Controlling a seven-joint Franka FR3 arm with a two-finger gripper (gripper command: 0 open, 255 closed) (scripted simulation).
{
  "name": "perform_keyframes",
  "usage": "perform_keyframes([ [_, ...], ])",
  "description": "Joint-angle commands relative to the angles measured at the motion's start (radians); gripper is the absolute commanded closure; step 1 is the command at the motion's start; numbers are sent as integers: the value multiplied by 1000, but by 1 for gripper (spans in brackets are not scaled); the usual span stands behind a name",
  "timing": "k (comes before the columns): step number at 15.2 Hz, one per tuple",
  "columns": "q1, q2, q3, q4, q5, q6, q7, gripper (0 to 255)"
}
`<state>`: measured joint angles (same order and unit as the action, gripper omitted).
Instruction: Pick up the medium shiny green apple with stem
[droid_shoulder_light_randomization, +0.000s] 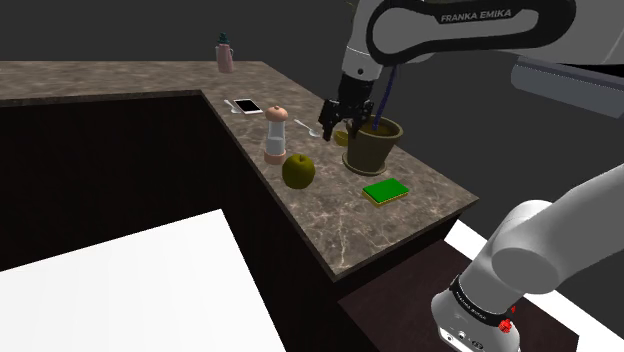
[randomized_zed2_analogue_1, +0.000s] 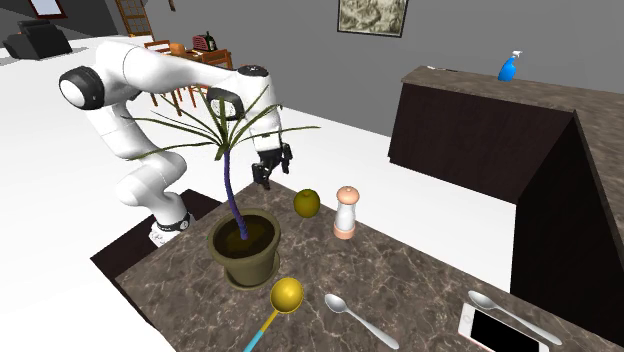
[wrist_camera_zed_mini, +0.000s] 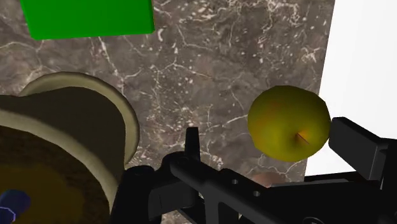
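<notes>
The apple (droid_shoulder_light_randomization: 298, 170) is olive-green with a short stem and rests on the dark marble counter (droid_shoulder_light_randomization: 340, 225), near its front edge. In the second exterior view the apple (randomized_zed2_analogue_1: 307, 203) lies between the potted plant and a shaker. My black gripper (droid_shoulder_light_randomization: 340, 112) hangs open in the air above the counter, beside the plant's pot and higher than the apple. From the second exterior camera, the gripper (randomized_zed2_analogue_1: 270, 165) is up and to the left of the fruit. In the wrist view the apple (wrist_camera_zed_mini: 289, 123) shows beyond the spread fingers (wrist_camera_zed_mini: 357, 145), untouched.
A potted plant (droid_shoulder_light_randomization: 372, 145) with long leaves stands close beside the gripper. A green sponge (droid_shoulder_light_randomization: 386, 190), a shaker (droid_shoulder_light_randomization: 277, 135), a phone (droid_shoulder_light_randomization: 247, 106), spoons (randomized_zed2_analogue_1: 350, 310) and a yellow ladle (randomized_zed2_analogue_1: 286, 295) lie on the counter. The counter edge (wrist_camera_zed_mini: 321, 76) drops to white floor just past the apple.
</notes>
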<state>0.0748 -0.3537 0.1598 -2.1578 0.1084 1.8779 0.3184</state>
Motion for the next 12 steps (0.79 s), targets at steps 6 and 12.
perform_keyframes([
  [6,28,248,96,203,-88,43,122,0],
  [12,33,279,103,166,-101,110,135,0],
])
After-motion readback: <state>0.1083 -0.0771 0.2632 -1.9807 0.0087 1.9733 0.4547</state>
